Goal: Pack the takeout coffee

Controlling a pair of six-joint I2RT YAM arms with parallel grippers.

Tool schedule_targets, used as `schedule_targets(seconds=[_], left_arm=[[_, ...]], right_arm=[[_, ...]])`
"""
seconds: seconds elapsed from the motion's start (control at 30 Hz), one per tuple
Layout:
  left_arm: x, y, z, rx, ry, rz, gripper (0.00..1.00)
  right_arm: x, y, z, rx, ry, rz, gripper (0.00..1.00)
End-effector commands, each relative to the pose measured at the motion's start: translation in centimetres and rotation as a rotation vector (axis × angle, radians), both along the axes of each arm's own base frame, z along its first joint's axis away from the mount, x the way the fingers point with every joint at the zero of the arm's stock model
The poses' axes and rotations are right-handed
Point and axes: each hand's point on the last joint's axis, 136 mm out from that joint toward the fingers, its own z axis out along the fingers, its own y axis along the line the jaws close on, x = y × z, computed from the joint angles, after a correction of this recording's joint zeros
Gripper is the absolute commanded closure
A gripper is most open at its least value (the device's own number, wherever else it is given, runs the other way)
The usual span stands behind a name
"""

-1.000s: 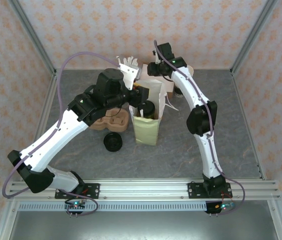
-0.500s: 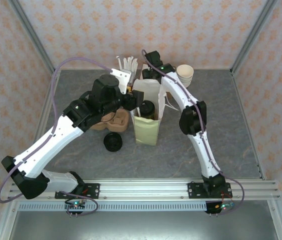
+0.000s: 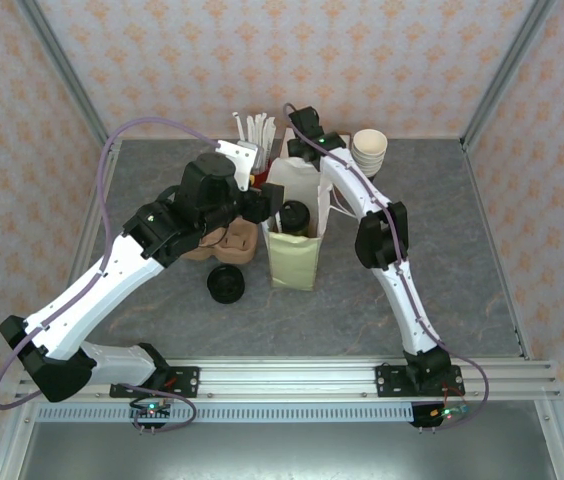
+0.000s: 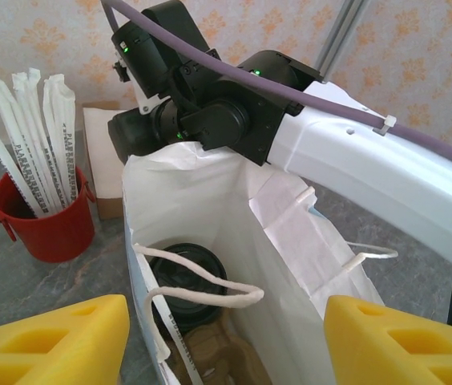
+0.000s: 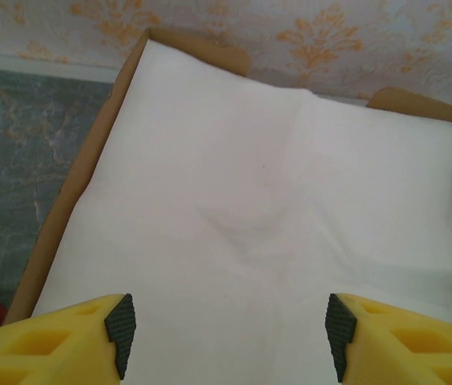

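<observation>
On the grey table (image 3: 462, 260), the coffee (image 4: 184, 282) is seen inside the white bag (image 4: 210, 200), so packing is judged nearly done. The left gripper (image 4: 226, 325) is held wide and empty above the bag, and the right gripper (image 5: 226, 333) is spread wide and empty behind it. The cup's sides are hidden by the bag's wall.
</observation>
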Motion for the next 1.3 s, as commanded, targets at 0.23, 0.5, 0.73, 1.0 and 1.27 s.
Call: schedule_targets(seconds=[0.23,0.5,0.73,1.0,1.27], left_arm=[[0.6,0.6,-1.5,0.052,0.022,0.051,0.19],[2.7,-0.1,-5.3,0.023,0.158,0.170,0.15],[4.1,0.4,-8.0,0.053,0.220,0.282,0.26],[4.4,1.4,-8.8,0.056,0.230,0.343,0.67],[3.5,2.6,-8.2,0.065,0.225,0.370,0.85]], right_arm=[[0.4,0.1,0.6,0.082,-0.012,-0.057,0.34],[-0.7,1.3,3.7,0.192,-0.006,-0.029,0.35],[-1.8,1.7,7.3,0.252,-0.022,-0.003,0.35],[-3.1,1.4,11.4,0.290,-0.055,0.013,0.36],[-2.5,-0.1,10.7,0.259,-0.064,-0.045,0.35]])
